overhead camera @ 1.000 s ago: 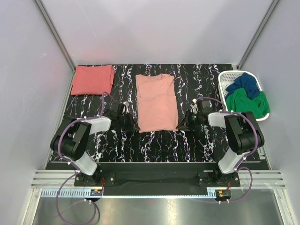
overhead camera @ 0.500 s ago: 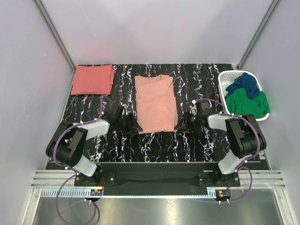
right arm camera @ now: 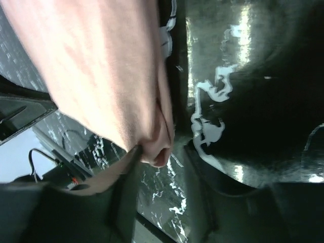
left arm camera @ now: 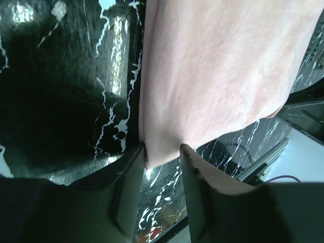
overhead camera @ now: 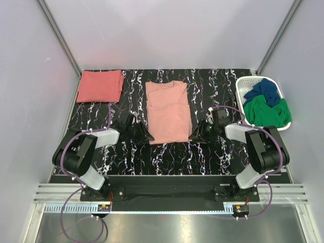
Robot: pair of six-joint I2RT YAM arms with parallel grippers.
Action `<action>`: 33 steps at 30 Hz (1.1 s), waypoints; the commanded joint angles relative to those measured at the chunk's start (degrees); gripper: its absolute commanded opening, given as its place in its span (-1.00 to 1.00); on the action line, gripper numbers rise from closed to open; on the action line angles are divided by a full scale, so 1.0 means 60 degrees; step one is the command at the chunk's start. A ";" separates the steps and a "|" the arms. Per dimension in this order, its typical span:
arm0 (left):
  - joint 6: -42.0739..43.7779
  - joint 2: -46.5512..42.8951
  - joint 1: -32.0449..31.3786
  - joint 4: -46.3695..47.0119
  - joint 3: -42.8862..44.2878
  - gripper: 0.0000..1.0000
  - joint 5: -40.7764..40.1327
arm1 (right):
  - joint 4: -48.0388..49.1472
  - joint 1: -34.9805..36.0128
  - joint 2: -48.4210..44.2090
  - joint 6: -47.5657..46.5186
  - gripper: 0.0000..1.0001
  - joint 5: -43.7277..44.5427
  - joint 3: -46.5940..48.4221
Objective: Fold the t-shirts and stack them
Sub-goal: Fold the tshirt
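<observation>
Pink t-shirt (overhead camera: 168, 112) flat on desk (overhead camera: 217, 86); left claw (left arm camera: 159, 152) & right claw (right arm camera: 162, 147) half-open astride near hem corners. Pinch both evenly, lift tog.

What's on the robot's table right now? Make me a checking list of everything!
Surface: black table with white marbling.
Job's things: pale pink t-shirt folded long, mid-table; coral-red t-shirt folded, far left corner.
Clutter: white basket at right edge, holding green cloth and blue cloth.
Grippers: left gripper open around the pink shirt's near left corner; right gripper open around its near right corner.
Cables: purple cables loop along both arms.
Surroundings: pale walls; metal rail in front.
</observation>
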 commanded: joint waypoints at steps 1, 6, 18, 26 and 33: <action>0.0340 0.0784 0.0015 -0.0712 -0.0339 -0.24 -0.1259 | -0.0200 0.0051 0.0332 -0.0155 -0.14 0.0726 -0.0271; 0.0383 0.0756 0.0030 -0.0901 -0.0340 -0.88 -0.1317 | -0.0141 0.0051 0.0098 -0.0052 -1.00 0.0960 -0.0461; 0.0530 -0.1526 -0.0073 -0.2044 -0.1275 -1.00 -0.0995 | -0.1268 0.0900 -0.1716 0.0504 -1.00 0.1677 -0.1310; 0.0383 -0.4062 -0.0205 -0.3215 -0.1556 -1.00 -0.0820 | -0.2483 0.1208 -0.4206 0.0856 -1.00 0.2059 -0.1546; 0.0207 -0.4899 -0.0205 -0.3932 -0.0780 -1.00 -0.0687 | -0.3173 0.1252 -0.5234 0.0739 -1.00 0.2351 -0.0887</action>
